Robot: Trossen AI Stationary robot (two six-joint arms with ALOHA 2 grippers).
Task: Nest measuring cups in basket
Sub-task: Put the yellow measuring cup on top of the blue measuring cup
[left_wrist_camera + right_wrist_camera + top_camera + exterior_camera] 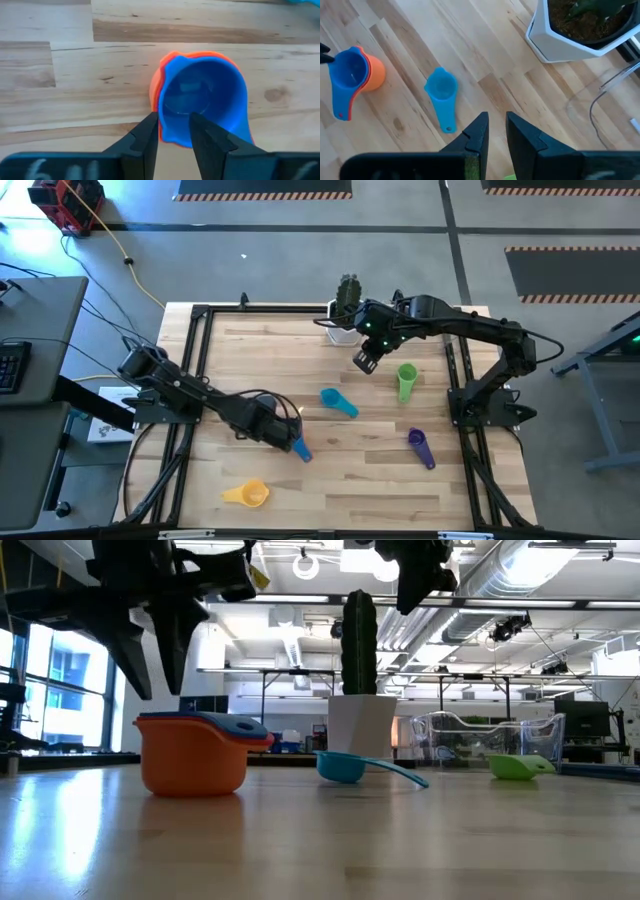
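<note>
Blue cup (202,100) sits nested in orange cup (156,90) near the bench's (380,470) front-left, left gripper (173,131) fingers parted just over its rim, holding nothing; right gripper (495,131) fingers narrowly apart, empty, near the back edge by the clear basket (490,737).

**Bright cups on pale wood**

Just ahead of my left gripper's (174,137) black fingers (145,137) I see a blue cup (202,100) nested in an orange cup (156,90). Beyond the right gripper's (496,131) dark fingers: a teal cup (441,90), a white pot (570,42), blond striped table (485,55).
</note>
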